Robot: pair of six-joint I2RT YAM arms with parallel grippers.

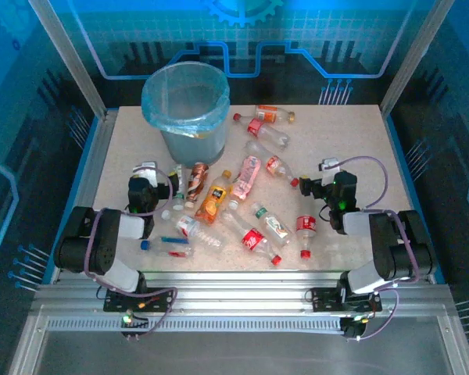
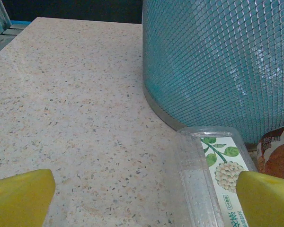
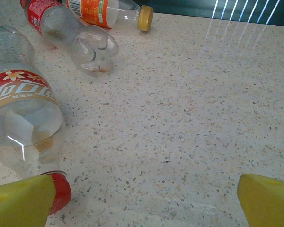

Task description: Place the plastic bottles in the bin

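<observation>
Just past the aluminium rail (image 1: pixel 234 298) at the near edge, the plastic bottles (image 1: pixel 255 241) start, lying scattered across the middle of the speckled table (image 1: pixel 359 133).

The left gripper (image 1: pixel 151 176) sits low on the left with its jaws spread wide and nothing pinched. A clear bottle with a green-leaf label (image 2: pixel 222 175) lies just inside one yellow fingertip (image 2: pixel 267 198), and a brown-labelled bottle (image 2: pixel 277 153) lies beside that. Out to the left side edge the tabletop is bare.

The right gripper (image 1: pixel 328 173) sits on the right, its jaws also spread and holding nothing. A bottle with a red-banded label (image 3: pixel 23 118) lies on its side with its red cap (image 3: pixel 61 191) just beside one fingertip. The rest of the gap between the fingers is open table, and bare surface runs to the blue-edged right side.

Farther on, a red-labelled bottle (image 3: pixel 75 38) and an orange-labelled bottle with a yellow cap (image 3: pixel 109 12) lie near each other.

At the far left the bin (image 1: pixel 189 142) stands upright, its light-blue bag (image 1: pixel 152 105) folded over the rim. Bottles crowd the table to the right of its base, while the far right corner is open.
</observation>
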